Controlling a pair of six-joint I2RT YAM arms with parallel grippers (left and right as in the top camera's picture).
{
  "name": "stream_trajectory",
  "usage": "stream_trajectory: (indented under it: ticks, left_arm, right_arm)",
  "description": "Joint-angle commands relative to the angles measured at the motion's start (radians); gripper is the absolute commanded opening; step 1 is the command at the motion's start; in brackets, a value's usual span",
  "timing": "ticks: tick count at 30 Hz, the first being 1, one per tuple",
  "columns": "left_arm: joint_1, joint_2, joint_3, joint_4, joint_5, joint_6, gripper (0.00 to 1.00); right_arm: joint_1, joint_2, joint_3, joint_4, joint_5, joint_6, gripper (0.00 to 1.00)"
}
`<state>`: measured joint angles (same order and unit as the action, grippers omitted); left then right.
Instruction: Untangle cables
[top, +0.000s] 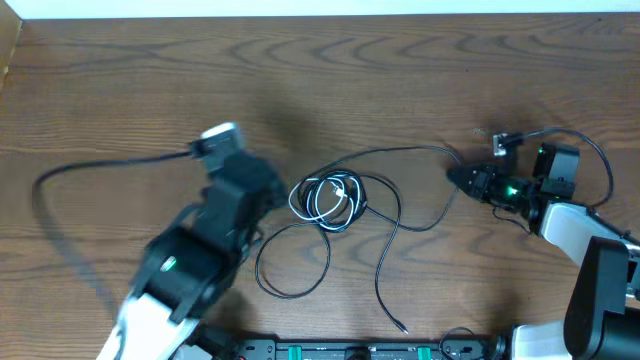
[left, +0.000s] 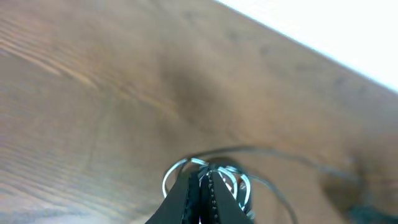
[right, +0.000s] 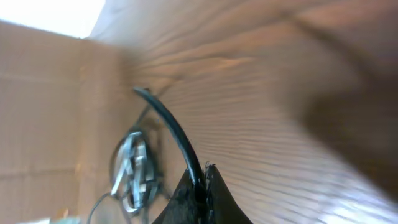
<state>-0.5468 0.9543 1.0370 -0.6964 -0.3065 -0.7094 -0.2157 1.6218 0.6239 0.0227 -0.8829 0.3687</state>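
Note:
A small white cable coil (top: 322, 200) lies mid-table, tangled with a long thin black cable (top: 392, 235) that loops around it and trails toward the front edge. My left gripper (top: 281, 195) is shut, its tips high above the table. In the left wrist view the shut fingers (left: 202, 175) point at the white coil (left: 168, 178); they do not touch it. My right gripper (top: 458, 178) is shut on the black cable's right part. In the right wrist view the black cable (right: 171, 127) arcs out of the shut jaws (right: 205, 172) toward the coil (right: 132, 168).
A thicker black wire (top: 90, 168) curves from the left arm across the table's left side. Another wire (top: 600, 158) loops behind the right arm. A black rack (top: 370, 352) runs along the front edge. The table's back edge meets a white strip (top: 320, 8).

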Motion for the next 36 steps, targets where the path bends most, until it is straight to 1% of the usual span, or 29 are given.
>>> stream_trajectory:
  ticks: [1, 4, 7, 10, 14, 16, 17, 20, 23, 26, 28, 32, 36]
  left_arm:
    - [0.009, -0.087, 0.006, -0.019, -0.039, 0.005, 0.08]
    - [0.009, -0.109, 0.006, -0.069, -0.035, 0.0, 0.08]
    - [0.009, -0.084, 0.0, -0.134, -0.02, -0.011, 0.08]
    - [0.009, 0.003, -0.006, -0.178, 0.088, -0.01, 0.08]
    - [0.007, 0.143, -0.006, -0.169, 0.239, -0.01, 0.08]
    - [0.003, 0.221, -0.006, -0.151, 0.299, -0.01, 0.17]
    - [0.002, 0.266, -0.006, -0.137, 0.329, -0.01, 0.17]
    - [-0.002, 0.394, -0.006, -0.075, 0.425, -0.011, 0.35]
    - [-0.006, 0.508, -0.006, -0.004, 0.496, -0.011, 0.36]
    - [-0.009, 0.615, -0.006, 0.056, 0.509, -0.011, 0.38]
    - [-0.009, 0.672, -0.006, 0.08, 0.508, -0.011, 0.41]
    - [-0.009, 0.76, -0.006, 0.106, 0.505, -0.01, 0.52]
    - [-0.015, 0.841, -0.006, 0.141, 0.505, -0.01, 0.54]
  right_arm:
    - [-0.029, -0.001, 0.002, -0.043, 0.167, 0.04, 0.01]
    - [-0.051, -0.001, 0.002, -0.089, 0.253, 0.073, 0.01]
    - [-0.074, -0.001, 0.002, -0.112, 0.299, 0.091, 0.01]
    - [-0.079, -0.001, 0.002, -0.112, 0.301, 0.09, 0.01]
    - [-0.078, -0.001, 0.002, -0.109, 0.301, 0.087, 0.01]
    - [-0.078, -0.001, 0.002, -0.109, 0.3, 0.087, 0.02]
    - [-0.077, -0.001, 0.002, -0.109, 0.3, 0.087, 0.02]
    - [-0.077, -0.001, 0.002, -0.109, 0.3, 0.087, 0.02]
    - [-0.077, -0.001, 0.002, -0.109, 0.297, 0.087, 0.01]
    - [-0.077, -0.001, 0.002, -0.109, 0.292, 0.087, 0.01]
    - [-0.077, -0.001, 0.002, -0.108, 0.286, 0.087, 0.01]
    - [-0.077, -0.001, 0.002, -0.109, 0.285, 0.087, 0.01]
    - [-0.077, -0.001, 0.002, -0.101, 0.27, 0.087, 0.01]
